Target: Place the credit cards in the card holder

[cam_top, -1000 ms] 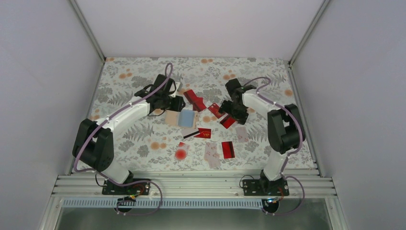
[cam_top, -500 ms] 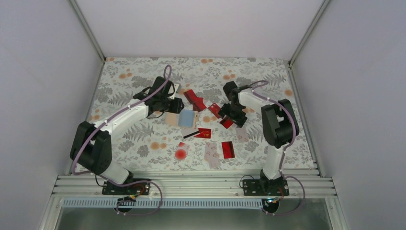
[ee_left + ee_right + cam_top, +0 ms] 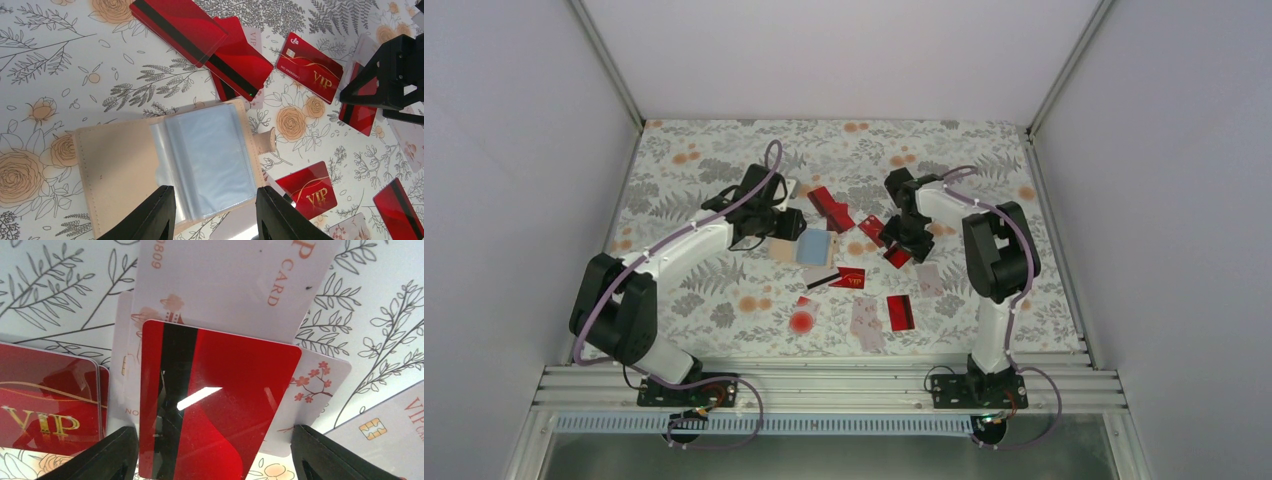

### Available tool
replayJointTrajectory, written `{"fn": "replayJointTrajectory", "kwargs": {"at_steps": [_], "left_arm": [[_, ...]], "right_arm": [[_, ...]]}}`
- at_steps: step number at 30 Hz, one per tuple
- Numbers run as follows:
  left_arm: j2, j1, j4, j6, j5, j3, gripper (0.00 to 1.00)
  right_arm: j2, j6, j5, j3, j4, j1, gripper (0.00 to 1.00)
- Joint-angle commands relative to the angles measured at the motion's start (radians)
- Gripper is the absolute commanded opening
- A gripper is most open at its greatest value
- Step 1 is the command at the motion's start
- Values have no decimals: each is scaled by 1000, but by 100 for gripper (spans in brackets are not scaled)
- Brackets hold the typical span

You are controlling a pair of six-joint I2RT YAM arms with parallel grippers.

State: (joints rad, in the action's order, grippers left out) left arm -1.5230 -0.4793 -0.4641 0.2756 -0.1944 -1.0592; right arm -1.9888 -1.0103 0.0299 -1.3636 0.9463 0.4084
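Note:
The card holder [image 3: 120,170] lies open on the flowered table, tan cover to the left and a clear bluish sleeve [image 3: 210,150] to the right. My left gripper [image 3: 215,217] hovers open over the sleeve's near edge, holding nothing; from above it [image 3: 790,224] sits at the card holder's [image 3: 804,246] far-left corner. My right gripper [image 3: 215,460] is open and straddles a red black-striped credit card [image 3: 220,405] lying on pale cards [image 3: 235,280]. A gap shows at its right finger. From above it [image 3: 902,240] stands over that card [image 3: 902,257].
More red cards lie scattered: two stacked [image 3: 210,40], a VIP one [image 3: 310,67] and another [image 3: 307,190] by the holder. Pale cards [image 3: 866,322] and a red card [image 3: 900,312] lie nearer the bases. A round red blot [image 3: 801,322] marks a pale card. Grey walls enclose the table.
The right gripper's fingers have drawn closer together around the red striped card, and that arm has shifted a little left. The left arm has edged slightly toward the holder.

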Motion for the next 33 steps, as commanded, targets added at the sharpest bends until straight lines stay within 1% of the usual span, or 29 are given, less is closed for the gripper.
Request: {"fn": "replayJointTrajectory", "kwargs": {"at_steps": [1,8,9,11,14,17,22,27,33], "left_arm": [[22,9,26,-19,-6,16,42],[22,11,34,-20,-11,23,42],[24,11,34,-20,-11,23,42],[23,13,34,-22,-10,25,42],[23,14,36,-23,-10,24,42],[25,14,36,-21,-10,22,42],[28,15,25,-22,-4,16,42],[29,16,7,-22,0,-2,42],[28,16,-7,0,-8,-26,42]], "right_arm": [[-26,-28,-26,8,19,10,77],[-55,-17,-39,32,13,10,72],[-59,-10,-39,33,12,10,69],[-68,-3,-43,33,12,10,66],[-74,9,-51,35,11,11,65],[-72,24,-56,43,2,10,58],[-55,57,-55,63,-18,10,52],[-20,112,-49,83,-36,10,50],[55,195,-51,109,-55,10,50]]}}
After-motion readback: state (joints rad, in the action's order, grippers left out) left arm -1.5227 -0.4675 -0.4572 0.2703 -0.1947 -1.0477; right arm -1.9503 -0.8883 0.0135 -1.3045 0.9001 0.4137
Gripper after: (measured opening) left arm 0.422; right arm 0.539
